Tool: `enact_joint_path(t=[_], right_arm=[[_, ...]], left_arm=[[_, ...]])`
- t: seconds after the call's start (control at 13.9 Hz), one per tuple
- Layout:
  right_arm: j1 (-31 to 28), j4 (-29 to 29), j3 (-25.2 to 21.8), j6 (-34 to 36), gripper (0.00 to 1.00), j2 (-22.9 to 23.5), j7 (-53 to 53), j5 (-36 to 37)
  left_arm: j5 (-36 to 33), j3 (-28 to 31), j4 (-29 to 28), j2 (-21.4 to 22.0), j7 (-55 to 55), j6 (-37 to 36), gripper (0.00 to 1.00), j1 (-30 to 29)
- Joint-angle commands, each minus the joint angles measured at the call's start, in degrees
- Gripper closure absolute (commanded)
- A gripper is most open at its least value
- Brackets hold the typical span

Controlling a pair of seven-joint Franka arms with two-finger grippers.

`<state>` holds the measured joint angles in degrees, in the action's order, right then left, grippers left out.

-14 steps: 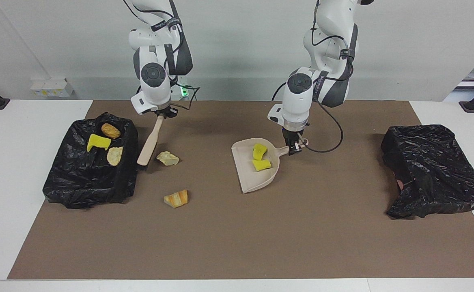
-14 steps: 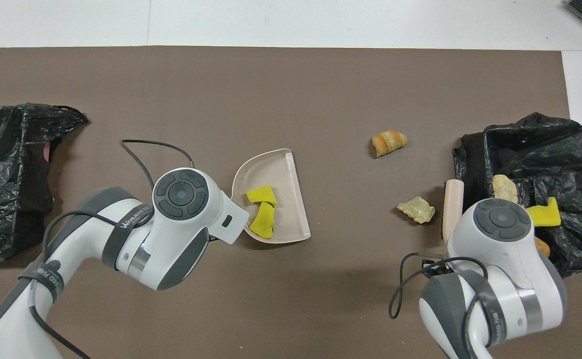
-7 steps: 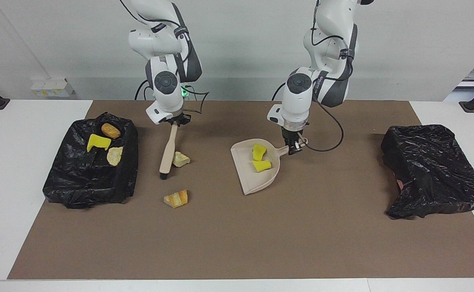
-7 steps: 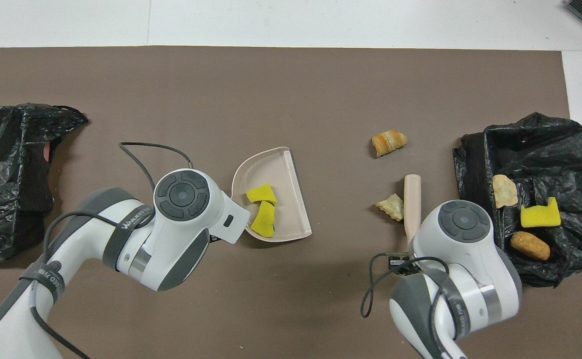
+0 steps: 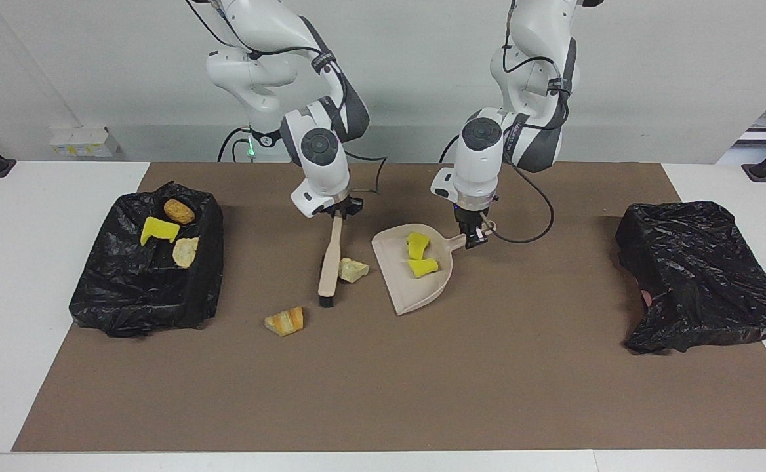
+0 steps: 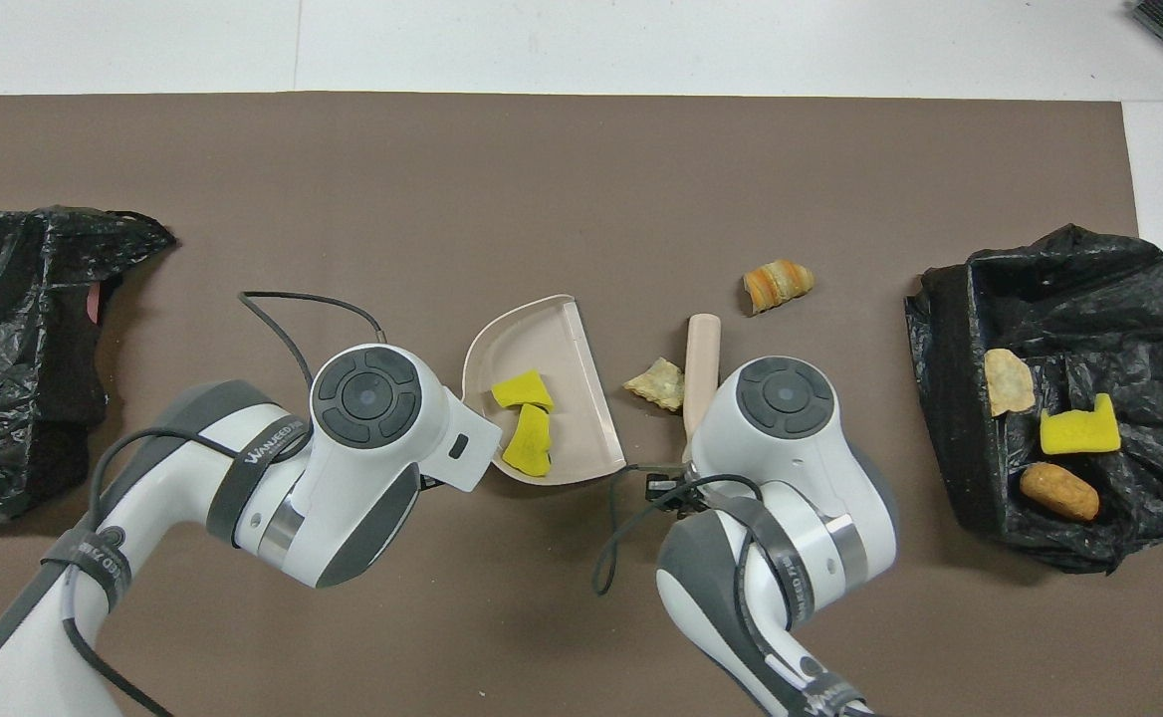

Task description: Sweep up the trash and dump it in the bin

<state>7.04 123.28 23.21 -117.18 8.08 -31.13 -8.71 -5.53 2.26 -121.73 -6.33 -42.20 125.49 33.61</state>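
1. The right gripper (image 5: 337, 214) is clamped on the handle of a beige brush (image 5: 329, 262) with dark bristles, whose head rests on the brown mat (image 5: 383, 380) beside a pale tan bread-like chunk (image 5: 353, 269).
2. That chunk lies between the brush and the open edge of a beige plastic dustpan (image 5: 416, 292), close to both.
3. The left gripper (image 5: 473, 237) is closed on the dustpan's handle; two bright yellow sponge-like bits (image 5: 418, 244) (image 5: 422, 266) sit inside the pan.
4. An orange-brown striped bread-like piece (image 5: 284, 321) lies alone on the mat, farther from the robots than the brush.
5. A bin lined with a black plastic bag (image 5: 127, 295), at the right arm's end of the table, holds a yellow sponge bit (image 5: 157, 229), a brown bread roll (image 5: 178, 210) and a pale crust (image 5: 185, 251).
6. A second black-bagged bin (image 5: 698, 275) sits at the left arm's end.
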Motion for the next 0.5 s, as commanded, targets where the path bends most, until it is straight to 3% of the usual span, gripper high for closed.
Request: enact_joint_path(t=[0.0,0.22,0.43], right_arm=[[4.46,-2.6,0.17,-0.25,1.0,1.68,0.71,-3.42],[7.03,-5.23,1.58,2.47,1.0,0.89,2.92,-3.42],[4.66,-9.18,0.88,9.14,1.0,-0.78,6.33,-2.02]], left_arm=[[-0.8,0.64,-2.54,1.94,1.24,0.89,1.0,0.93],[-0.8,0.64,-2.46,1.85,1.33,1.33,1.0,0.76],[-0.53,0.64,-2.45,1.85,1.5,1.6,1.0,0.49]])
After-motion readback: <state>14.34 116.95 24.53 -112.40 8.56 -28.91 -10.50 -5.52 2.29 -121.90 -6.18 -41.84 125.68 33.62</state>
